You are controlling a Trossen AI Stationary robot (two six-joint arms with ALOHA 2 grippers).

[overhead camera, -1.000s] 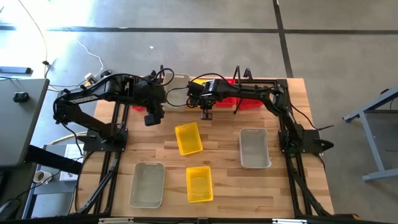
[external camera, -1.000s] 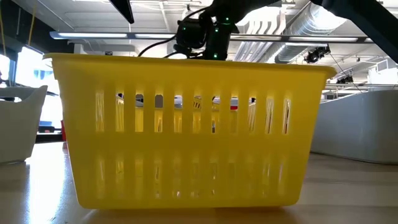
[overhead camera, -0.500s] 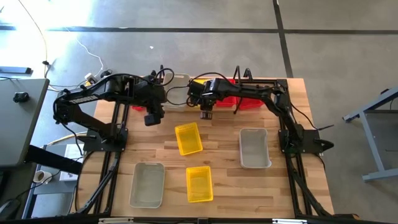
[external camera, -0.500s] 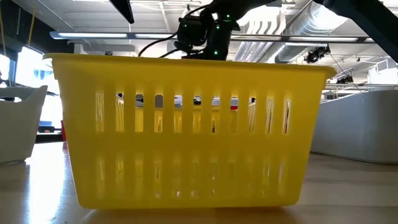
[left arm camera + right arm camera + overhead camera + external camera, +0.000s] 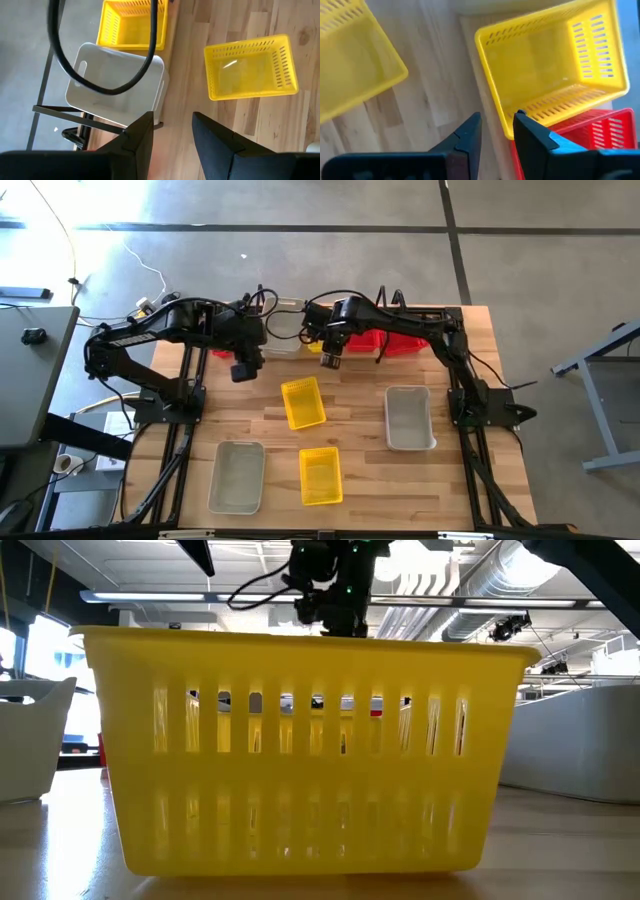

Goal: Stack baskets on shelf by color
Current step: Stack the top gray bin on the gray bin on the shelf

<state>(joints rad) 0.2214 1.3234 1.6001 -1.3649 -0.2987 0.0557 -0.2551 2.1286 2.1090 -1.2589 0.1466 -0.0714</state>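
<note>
Left gripper (image 5: 241, 370), spread and empty, hangs near the surface's (image 5: 370, 480) back-left edge; two grey baskets (image 5: 237, 477) and two yellow baskets (image 5: 303, 402) lie apart in front; right gripper (image 5: 330, 360), spread, hovers by the shelf (image 5: 400, 315), above a slotted yellow basket (image 5: 555, 65) beside red ones

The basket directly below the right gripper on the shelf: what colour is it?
Yellow: the basket beside a red basket, clearest in the right wrist view.

An industrial-style robotics laboratory or workshop. A light wooden table (image 5: 360, 435) carrying black arm-mount frames (image 5: 180, 430) stands on a bare grey concrete floor (image 5: 300, 250) crossed by dark lines and a loose white cable (image 5: 150, 275). The low view shows exposed silver ventilation ducts (image 5: 500, 580) and strip lights (image 5: 150, 597) under an open ceiling.
</note>
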